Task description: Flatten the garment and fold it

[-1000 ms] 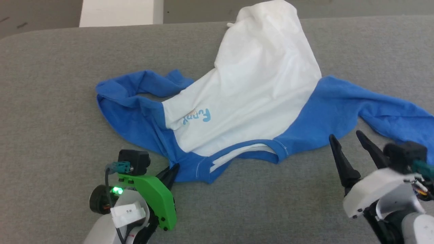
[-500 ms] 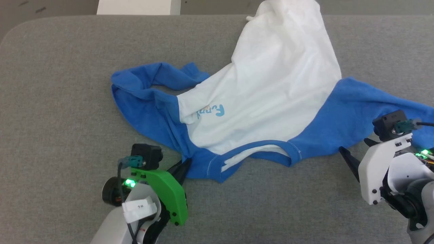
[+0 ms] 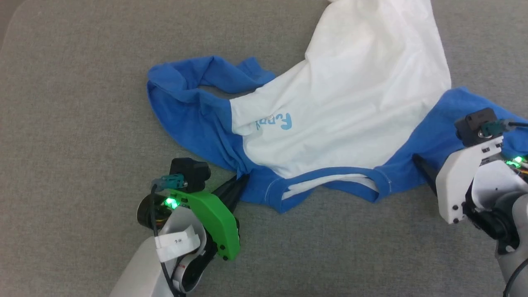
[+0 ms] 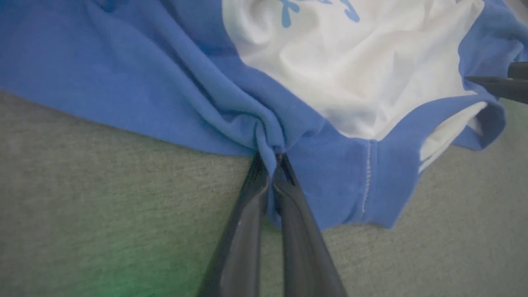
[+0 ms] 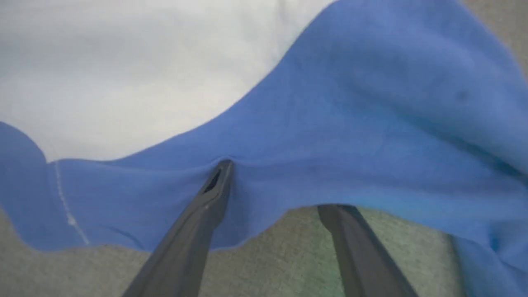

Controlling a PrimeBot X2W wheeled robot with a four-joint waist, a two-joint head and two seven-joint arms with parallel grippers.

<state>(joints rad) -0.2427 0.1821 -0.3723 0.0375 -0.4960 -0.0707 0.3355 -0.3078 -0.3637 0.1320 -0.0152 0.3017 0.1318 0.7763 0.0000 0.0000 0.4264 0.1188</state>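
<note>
A grey table top of coarse woven fabric (image 3: 74,123) lies under soft, even light — its rounded corner curves at the head view's upper left, beside a sliver of darker brownish floor (image 3: 3,14) — and a green tint (image 4: 123,272) falls on it in the left wrist view.

The garment (image 3: 350,107) lies on the desk (image 3: 82,123) before me, its neck opening (image 3: 330,185) nearest me and its body stretching away. My left tool (image 4: 272,159) pinches a fold at the near left shoulder edge. My right tool (image 5: 276,185) straddles the near right edge, one finger above, one beneath.
</note>
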